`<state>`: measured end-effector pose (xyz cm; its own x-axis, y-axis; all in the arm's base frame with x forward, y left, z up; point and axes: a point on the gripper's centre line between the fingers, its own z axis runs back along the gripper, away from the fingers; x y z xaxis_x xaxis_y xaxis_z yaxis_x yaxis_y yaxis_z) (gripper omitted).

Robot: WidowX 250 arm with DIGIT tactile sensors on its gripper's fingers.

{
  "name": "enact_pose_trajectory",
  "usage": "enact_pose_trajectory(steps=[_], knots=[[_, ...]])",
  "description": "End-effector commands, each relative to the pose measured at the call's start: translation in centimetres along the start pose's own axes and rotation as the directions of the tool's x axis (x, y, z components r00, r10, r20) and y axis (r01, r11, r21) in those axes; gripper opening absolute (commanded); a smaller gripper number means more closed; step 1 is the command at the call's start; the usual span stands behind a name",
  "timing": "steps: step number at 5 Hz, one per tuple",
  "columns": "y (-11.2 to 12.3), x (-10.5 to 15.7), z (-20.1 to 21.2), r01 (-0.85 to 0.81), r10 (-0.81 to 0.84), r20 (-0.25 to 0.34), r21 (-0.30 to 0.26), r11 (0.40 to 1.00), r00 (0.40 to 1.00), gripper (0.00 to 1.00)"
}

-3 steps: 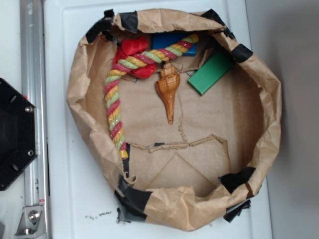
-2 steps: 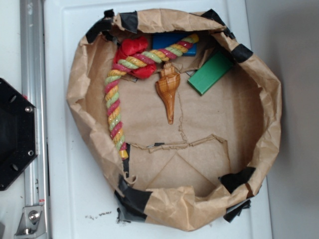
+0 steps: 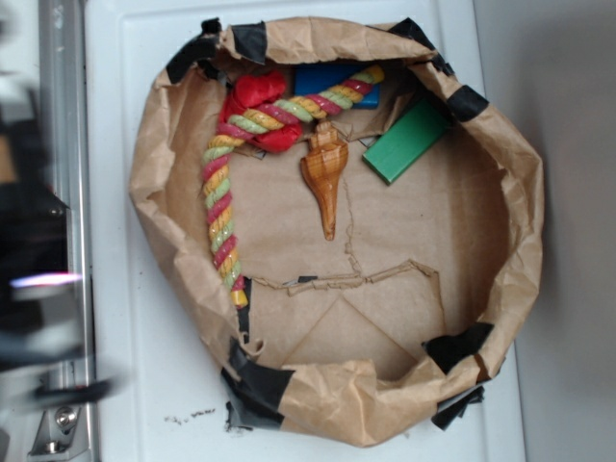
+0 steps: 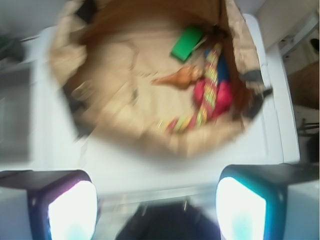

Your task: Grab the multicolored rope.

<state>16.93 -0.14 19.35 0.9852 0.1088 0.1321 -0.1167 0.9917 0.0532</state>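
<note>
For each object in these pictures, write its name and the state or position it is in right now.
multicolored rope: bent, lying over the red lump, not gripped
red lump: bunched under the rope
wooden shell: lying flat
green block: leaning on the bag wall
paper bag: open
gripper: open, empty, outside the bag

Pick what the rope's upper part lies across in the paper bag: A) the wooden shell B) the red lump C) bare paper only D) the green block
B: in the exterior view the rope crosses over the red lump; the shell and green block lie apart from it.
</note>
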Motion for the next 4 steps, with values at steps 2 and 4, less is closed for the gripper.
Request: enact_pose_trajectory(steps=[2,4], knots=[[2.4,5.6,-10.4,-0.202,0.207,-0.142,0.050,0.978,0.968,1.00],[3.2,3.4,-14.4,-0.243,0.237,-0.217,-0.005,0.970,0.947,1.00]])
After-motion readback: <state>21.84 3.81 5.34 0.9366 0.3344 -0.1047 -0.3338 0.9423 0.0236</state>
